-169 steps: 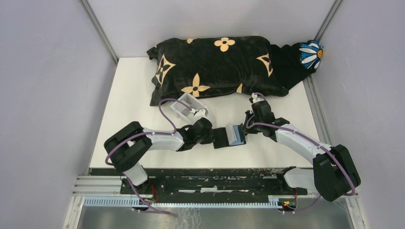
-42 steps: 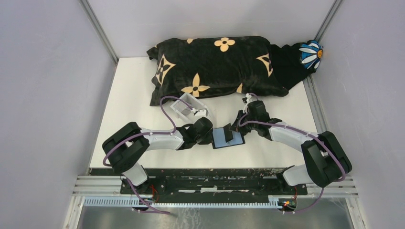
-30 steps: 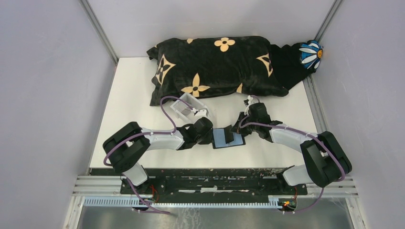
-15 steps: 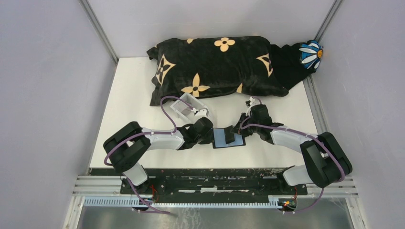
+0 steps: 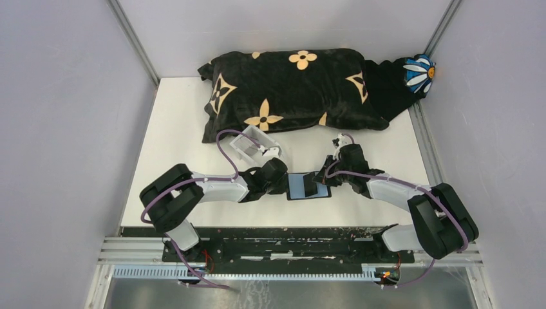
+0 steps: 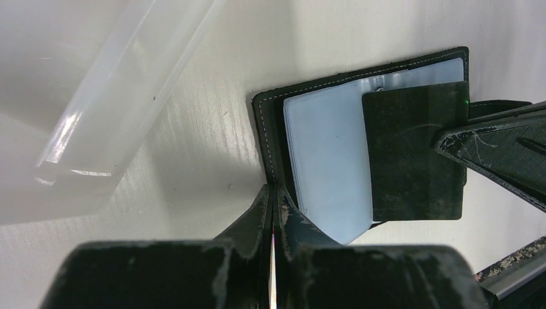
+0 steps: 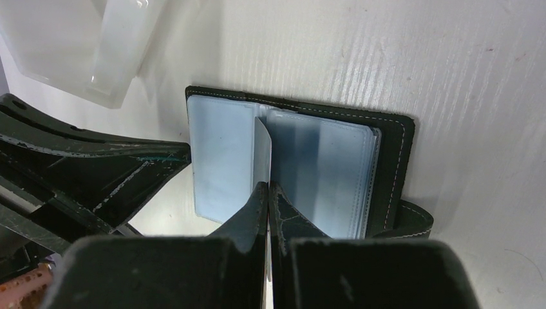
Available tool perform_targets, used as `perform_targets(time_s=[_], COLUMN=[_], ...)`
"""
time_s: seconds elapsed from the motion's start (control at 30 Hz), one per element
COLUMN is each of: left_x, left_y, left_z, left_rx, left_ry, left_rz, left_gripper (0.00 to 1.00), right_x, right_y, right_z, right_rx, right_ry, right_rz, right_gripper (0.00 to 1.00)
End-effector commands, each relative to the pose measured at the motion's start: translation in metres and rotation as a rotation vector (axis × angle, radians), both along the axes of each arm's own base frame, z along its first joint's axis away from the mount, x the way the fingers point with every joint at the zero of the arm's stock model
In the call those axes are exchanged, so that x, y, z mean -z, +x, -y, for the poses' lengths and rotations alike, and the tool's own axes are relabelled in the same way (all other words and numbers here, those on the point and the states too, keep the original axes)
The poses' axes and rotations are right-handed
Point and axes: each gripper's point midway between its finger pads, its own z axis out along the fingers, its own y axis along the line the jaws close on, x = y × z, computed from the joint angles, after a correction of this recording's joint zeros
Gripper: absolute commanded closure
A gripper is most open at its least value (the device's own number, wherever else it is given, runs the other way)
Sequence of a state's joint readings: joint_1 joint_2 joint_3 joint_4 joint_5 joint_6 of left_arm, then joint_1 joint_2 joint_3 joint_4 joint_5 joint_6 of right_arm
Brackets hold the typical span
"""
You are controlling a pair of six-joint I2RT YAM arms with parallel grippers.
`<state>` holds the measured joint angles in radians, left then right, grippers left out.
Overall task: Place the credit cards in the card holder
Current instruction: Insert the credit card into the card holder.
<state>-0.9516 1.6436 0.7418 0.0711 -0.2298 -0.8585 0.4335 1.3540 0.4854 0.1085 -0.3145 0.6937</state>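
**Item 1: card holder** [image 5: 308,187]. Qty 1. Black, leather-like, pale stitching round the edge. Open, lying flat w/ inside up on the white table [image 5: 187,129], centre, toward the near edge. Inside are clear bluish plastic sleeves [image 7: 222,154]: one leaf on one half, a thicker stack on the other. Strap tab [image 7: 412,222] sticks out past one corner.

**Item 2: credit card** [image 6: 415,154]. Qty 1 visible. Dark face, rounded corners, tiny green dot near a corner. Sits over the sleeve stack approx. mid-holder. Nearly edge-on in right wrist view. Can't tell if its edge is in a slot.
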Motion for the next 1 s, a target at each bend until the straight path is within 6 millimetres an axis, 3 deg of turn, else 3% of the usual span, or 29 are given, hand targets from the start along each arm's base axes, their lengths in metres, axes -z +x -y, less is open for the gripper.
perform_targets(time_s=[0.0,0.53,0.97], left_x=[0.011,0.019,0.025], left_y=[-0.004,-0.008,-0.009], left_z=[0.003,0.0,-0.003], left_rx=[0.025,0.03,0.033], left_ry=[0.029,0.078,0.101], left_rz=[-0.01,-0.02,-0.03], left_gripper=[0.97,0.97,0.97], right_x=[0.011,0.033,0.035], right_y=[-0.009,-0.015,-0.012], right_z=[0.007,0.009,0.011], right_rx=[-0.008,-0.006,0.001], right_ry=[-0.032,-0.042,-0.064], right_rz=[-0.022,-0.058,-0.057], right_gripper=[0.99,0.99,0.99])
